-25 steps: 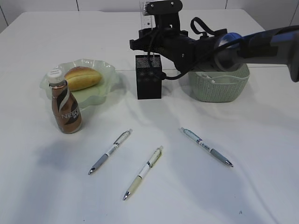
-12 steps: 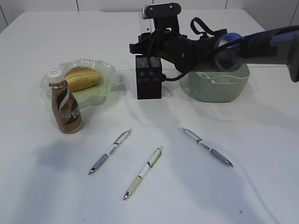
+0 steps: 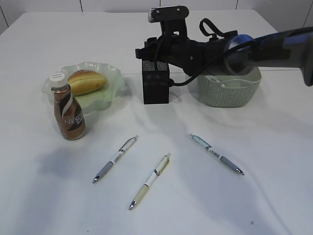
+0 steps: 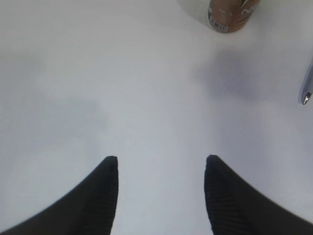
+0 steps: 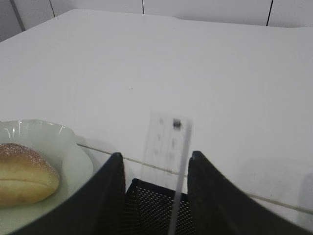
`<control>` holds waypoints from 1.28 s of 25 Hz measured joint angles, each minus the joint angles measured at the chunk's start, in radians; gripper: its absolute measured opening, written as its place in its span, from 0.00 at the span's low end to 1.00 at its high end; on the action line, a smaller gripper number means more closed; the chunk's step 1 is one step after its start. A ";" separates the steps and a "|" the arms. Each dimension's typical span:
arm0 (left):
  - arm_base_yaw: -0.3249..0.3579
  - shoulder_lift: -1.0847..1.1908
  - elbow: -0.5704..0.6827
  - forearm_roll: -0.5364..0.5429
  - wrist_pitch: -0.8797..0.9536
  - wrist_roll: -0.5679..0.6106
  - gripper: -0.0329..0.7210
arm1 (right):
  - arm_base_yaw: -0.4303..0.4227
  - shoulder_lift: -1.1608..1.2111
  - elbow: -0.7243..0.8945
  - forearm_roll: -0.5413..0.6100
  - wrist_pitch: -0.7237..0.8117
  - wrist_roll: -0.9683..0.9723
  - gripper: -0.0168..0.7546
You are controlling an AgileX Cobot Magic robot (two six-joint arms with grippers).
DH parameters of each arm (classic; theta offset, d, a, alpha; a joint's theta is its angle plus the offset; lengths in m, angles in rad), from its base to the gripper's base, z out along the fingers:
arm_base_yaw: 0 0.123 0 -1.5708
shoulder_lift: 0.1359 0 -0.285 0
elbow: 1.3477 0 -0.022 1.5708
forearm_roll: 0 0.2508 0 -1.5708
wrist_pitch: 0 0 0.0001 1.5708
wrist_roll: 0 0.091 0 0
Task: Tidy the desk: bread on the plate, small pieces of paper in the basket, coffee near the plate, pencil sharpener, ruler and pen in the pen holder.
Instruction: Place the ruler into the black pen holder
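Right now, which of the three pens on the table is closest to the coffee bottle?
The left pen, with the grey grip. It lies nearest the coffee bottle; the yellowish middle pen and the right pen are farther away.

**Arm hardware, as seen**

Right arm (image 3: pixel 274 46): black housing, blue ring at a joint, grey link beyond, looped black cables, silver-grey camera block on top. Left gripper (image 4: pixel 161 196): two black pointed fingers (image 4: pixel 105 196), ribbed inner faces. Right gripper (image 5: pixel 154 191): matching black fingers.

The black pen holder (image 3: pixel 156 83) stands between the plate (image 3: pixel 105 93) with bread (image 3: pixel 86 81) and the basket (image 3: pixel 229 91). Three pens (image 3: pixel 149 181) lie in front of it; the coffee bottle (image 3: pixel 68 112) is front-left.
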 joint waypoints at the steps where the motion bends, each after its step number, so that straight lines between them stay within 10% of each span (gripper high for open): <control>1: 0.000 0.000 0.000 0.000 0.000 0.000 0.57 | 0.000 0.000 0.000 0.006 0.005 0.000 0.47; 21: 0.000 0.000 0.000 0.016 -0.002 0.000 0.57 | 0.000 -0.016 -0.080 0.019 0.244 0.002 0.48; 32: 0.000 0.000 0.000 0.016 -0.008 0.000 0.57 | 0.000 -0.189 -0.082 -0.115 0.633 -0.057 0.48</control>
